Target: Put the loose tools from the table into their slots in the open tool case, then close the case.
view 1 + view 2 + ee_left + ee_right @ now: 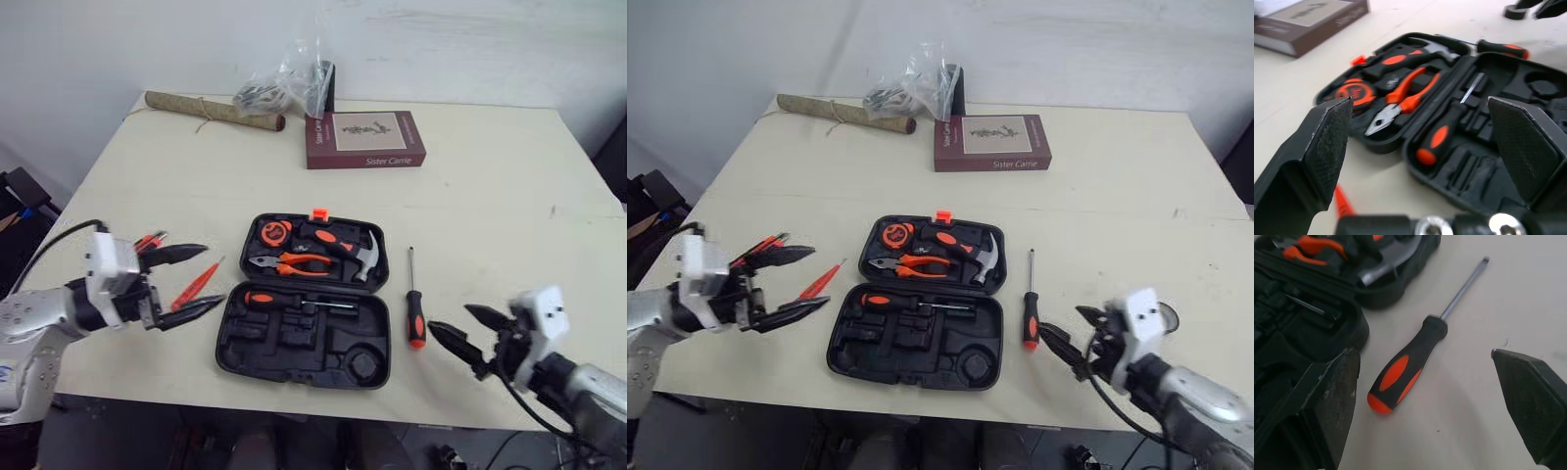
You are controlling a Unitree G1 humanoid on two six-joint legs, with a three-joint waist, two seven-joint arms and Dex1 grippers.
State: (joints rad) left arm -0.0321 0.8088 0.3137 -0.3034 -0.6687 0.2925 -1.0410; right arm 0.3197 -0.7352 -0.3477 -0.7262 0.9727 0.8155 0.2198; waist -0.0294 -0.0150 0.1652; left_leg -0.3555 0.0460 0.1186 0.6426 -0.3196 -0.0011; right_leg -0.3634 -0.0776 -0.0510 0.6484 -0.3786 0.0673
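Left gripper [214,276] hovers at the near-left table edge, fingers spread wide, nothing between them. Right gripper [448,316] is near-right, also wide open and empty, apart from the loose screwdriver [415,315].

Hard to make out:
- a thin orange tool [196,286] lies on the table between the left gripper's fingers in our head view; we can't tell what kind it is.
- a second orange piece [147,240] is partly hidden behind the left gripper's far finger; we can't identify it either.
- the plastic bag [289,83] at the far edge holds something dark, contents unclear.

Loose screwdriver: just right of the tool case [294,354], not touching it. Long axis runs near-to-far; the black-and-orange handle is toward us, the tip points at the far edge.

Case lies open and flat mid-table, with its orange latch [318,213] on the far rim. Far half holds the tape measure [275,233], pliers [294,263] and hammer [345,245]. Near half holds a stowed screwdriver [284,301] lying left-right, handle to the left.

Book [364,139] and a rolled tube [214,111] sit at the far side.
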